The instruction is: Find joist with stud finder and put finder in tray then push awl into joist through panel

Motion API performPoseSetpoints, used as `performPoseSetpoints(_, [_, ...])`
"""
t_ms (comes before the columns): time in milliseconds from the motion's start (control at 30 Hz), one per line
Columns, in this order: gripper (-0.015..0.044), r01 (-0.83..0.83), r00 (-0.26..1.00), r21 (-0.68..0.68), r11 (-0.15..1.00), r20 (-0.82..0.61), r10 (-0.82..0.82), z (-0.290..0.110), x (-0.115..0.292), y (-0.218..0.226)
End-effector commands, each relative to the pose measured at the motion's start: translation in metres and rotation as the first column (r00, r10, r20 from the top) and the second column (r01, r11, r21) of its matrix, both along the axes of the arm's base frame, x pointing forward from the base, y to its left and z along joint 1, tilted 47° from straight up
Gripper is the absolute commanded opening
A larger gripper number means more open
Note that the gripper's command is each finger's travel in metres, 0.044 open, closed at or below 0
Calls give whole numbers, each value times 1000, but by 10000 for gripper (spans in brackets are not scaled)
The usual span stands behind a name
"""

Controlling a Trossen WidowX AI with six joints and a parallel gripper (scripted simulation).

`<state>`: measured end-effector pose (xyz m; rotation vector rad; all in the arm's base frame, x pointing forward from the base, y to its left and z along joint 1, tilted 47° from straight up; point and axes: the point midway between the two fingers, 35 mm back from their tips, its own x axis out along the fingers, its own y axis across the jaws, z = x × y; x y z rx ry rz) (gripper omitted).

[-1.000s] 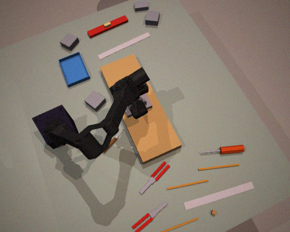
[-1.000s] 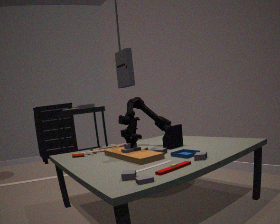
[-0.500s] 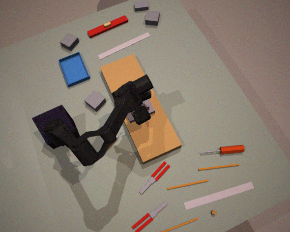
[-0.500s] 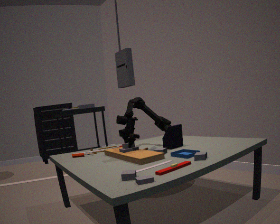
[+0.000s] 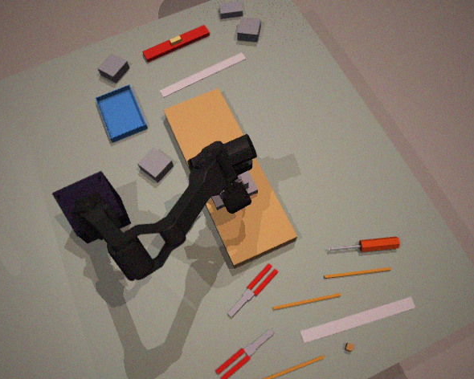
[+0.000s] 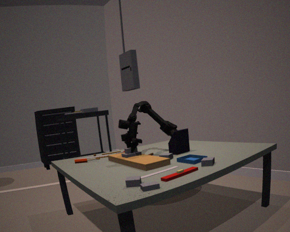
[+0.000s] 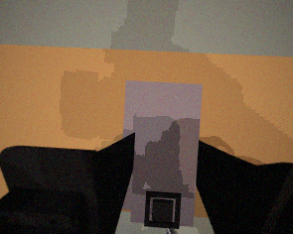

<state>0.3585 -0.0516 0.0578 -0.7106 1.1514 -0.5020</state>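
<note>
My gripper (image 5: 234,192) (image 6: 131,148) (image 7: 161,139) is shut on the stud finder (image 5: 252,186) (image 6: 128,152) (image 7: 164,106), a flat lilac-grey block. The block lies flat on the orange floor panel (image 5: 201,118) (image 6: 146,161) (image 7: 40,89), about midway along its length. In the wrist view a dark square window (image 7: 162,209) sits at the near end of the stud finder and shows grey. The blue tray (image 5: 138,108) (image 6: 190,162) stands left of the panel's far end and holds nothing. I cannot see the awl; my arm covers the table beside the panel.
An orange-handled screwdriver (image 5: 379,243) lies to the right of the panel. Two red-handled pliers (image 5: 254,289), orange rods and a white strip (image 5: 357,319) lie near the front. Grey blocks (image 5: 155,164), a red level (image 5: 176,42) and another white strip (image 5: 202,74) surround the tray side.
</note>
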Motion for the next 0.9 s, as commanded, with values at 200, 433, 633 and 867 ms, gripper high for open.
performPoseSetpoints(200, [0, 4, 1000, -5, 1000, 1, -4, 15, 0, -15])
performPoseSetpoints(433, [0, 4, 1000, -6, 1000, 1, -4, 25, 0, -24])
performPoseSetpoints(633, [0, 4, 1000, -6, 1000, 1, -4, 34, 0, -32])
performPoseSetpoints(867, [0, 4, 1000, -7, 1000, 1, -4, 44, 0, -41])
